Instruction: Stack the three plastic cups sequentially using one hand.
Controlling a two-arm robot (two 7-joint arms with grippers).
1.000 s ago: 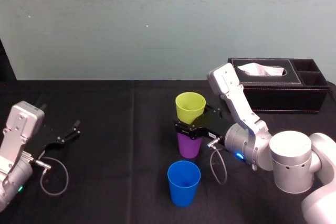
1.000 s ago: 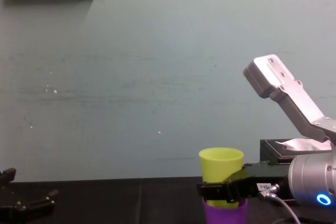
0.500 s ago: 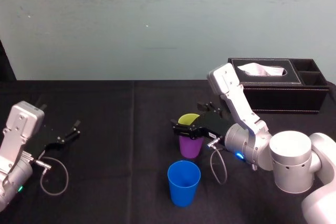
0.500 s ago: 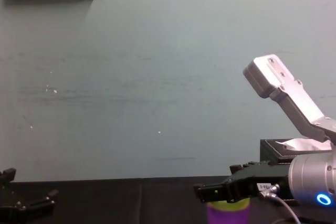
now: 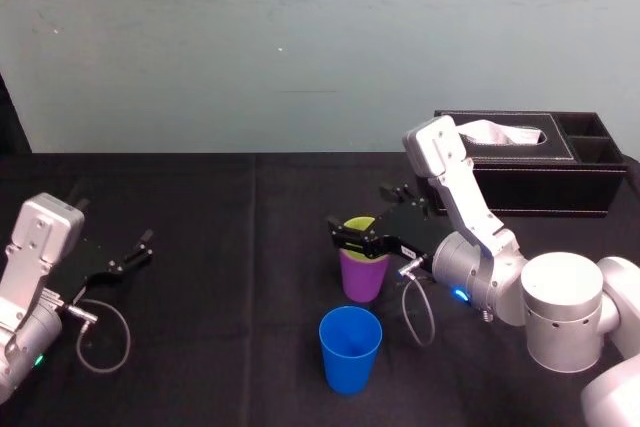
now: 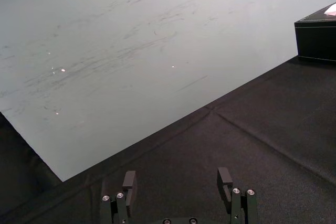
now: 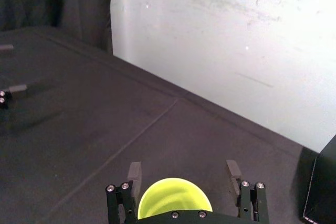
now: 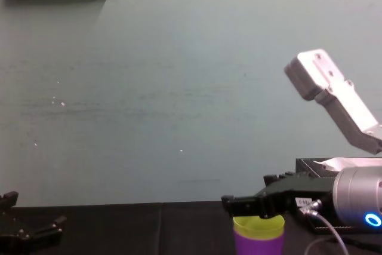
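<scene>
Head view: tapered yellow-green plastic cup (image 5: 358,226) nested deep in matching purple plastic cup (image 5: 362,277), mid-way across the black counter (image 5: 220,327); bright blue plastic cup (image 5: 350,349) alone, just nearer. Straddling the nested rim, right tool (image 5: 360,215); far left, idle left tool (image 5: 130,252).

Right wrist view: fingers (image 7: 134,174) spread apart, clear of the yellow-green wall.

Left wrist view: likewise spread.

Chest view: yellow-green lip showing above purple.

Probably light, slick, thin-walled and springy; best pinched gently across the blue wall just under its rim.

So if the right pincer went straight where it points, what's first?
Probably the yellow-green cup, nested in the purple cup between the open fingers of the right pincer. If it passes above the rim, bare black table ahead.
</scene>
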